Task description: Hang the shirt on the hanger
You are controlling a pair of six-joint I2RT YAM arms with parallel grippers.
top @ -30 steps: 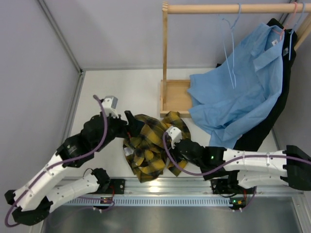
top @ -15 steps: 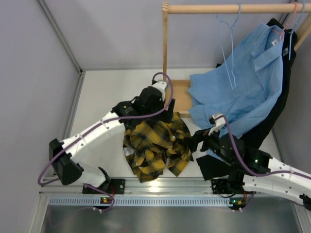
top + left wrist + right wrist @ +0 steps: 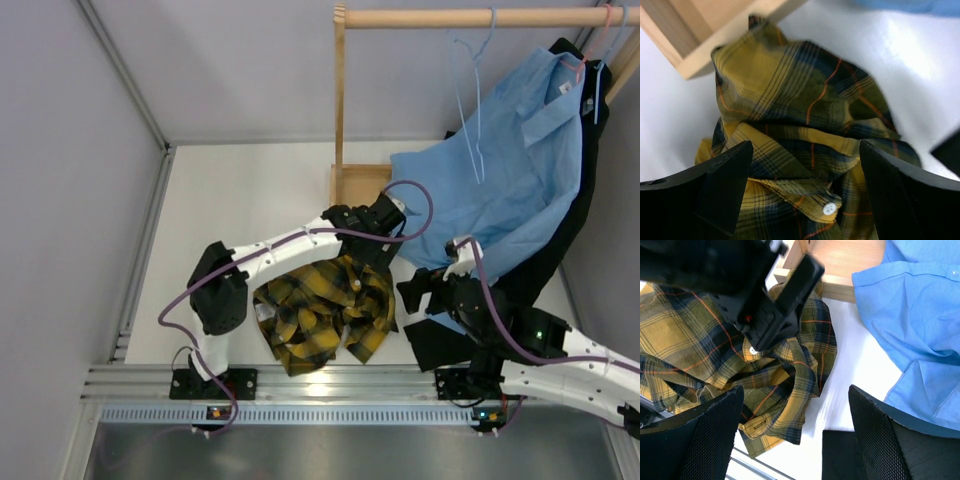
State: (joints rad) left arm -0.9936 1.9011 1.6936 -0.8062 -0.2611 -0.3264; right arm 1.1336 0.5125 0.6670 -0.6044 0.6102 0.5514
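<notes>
The yellow and black plaid shirt (image 3: 320,315) lies crumpled on the white table in front of the rack. It fills the left wrist view (image 3: 805,115) and shows in the right wrist view (image 3: 775,370). My left gripper (image 3: 365,250) hovers open over the shirt's far right edge by the rack's base, its jaws (image 3: 805,200) holding nothing. It also shows in the right wrist view (image 3: 760,295). My right gripper (image 3: 418,290) is open and empty just right of the shirt (image 3: 797,440). The pale blue hanger (image 3: 475,100) hangs empty on the wooden rod.
The wooden rack (image 3: 340,120) has a flat base (image 3: 700,30) touching the shirt's far edge. A light blue shirt (image 3: 500,190) on a pink hanger (image 3: 590,45) drapes down onto the table, with a black garment (image 3: 530,280) behind and under it. Grey walls stand left and behind.
My left arm has swung from the shirt's left side across to its far right edge near the rack base. My right gripper has pulled back off the shirt to the right.
</notes>
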